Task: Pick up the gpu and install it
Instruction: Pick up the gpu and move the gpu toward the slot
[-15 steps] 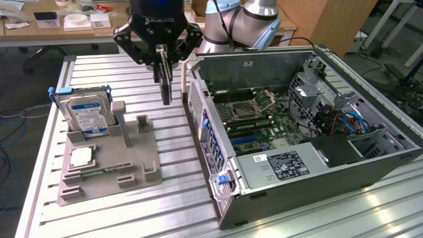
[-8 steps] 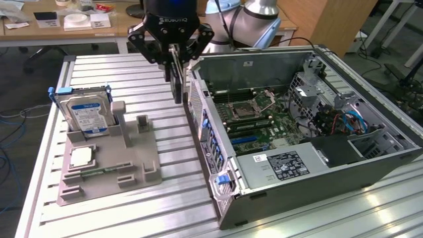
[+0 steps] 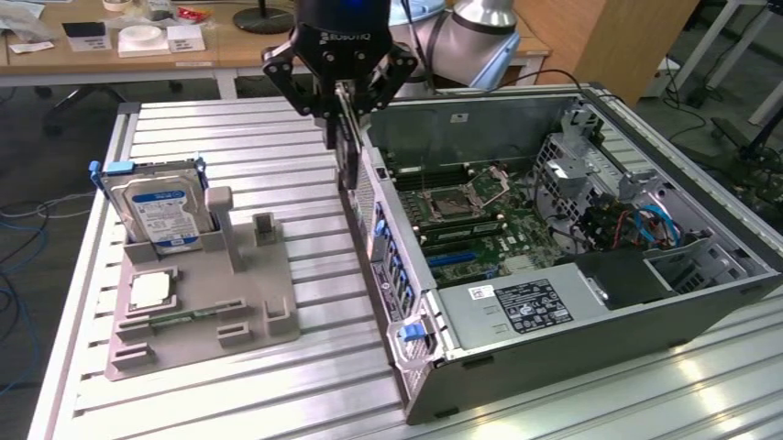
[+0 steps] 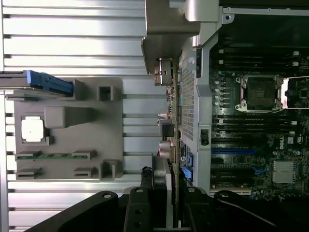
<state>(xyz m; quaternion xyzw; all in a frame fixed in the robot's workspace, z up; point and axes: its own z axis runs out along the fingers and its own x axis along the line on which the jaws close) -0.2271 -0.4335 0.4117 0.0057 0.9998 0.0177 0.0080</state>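
Note:
My gripper (image 3: 344, 117) hangs over the rear wall of the open computer case (image 3: 685, 302), shut on the gpu (image 3: 350, 158). The gpu is a thin dark card seen edge-on, hanging straight down from the fingers. In the wrist view the card (image 4: 173, 125) runs away from the black fingers (image 4: 140, 208), with its connectors and pale metal end bracket (image 4: 164, 34) at the far end. It sits just outside the case wall, beside the perforated rear panel (image 4: 189, 106). The motherboard (image 3: 483, 225) lies exposed inside the case.
A grey holder tray (image 3: 208, 321) lies at the exterior view's left on the slatted metal table (image 3: 233, 137). It carries an upright hard drive with a blue-white label (image 3: 157, 209), a CPU chip (image 3: 149, 291) and a green memory stick (image 3: 183, 317). Desks stand behind.

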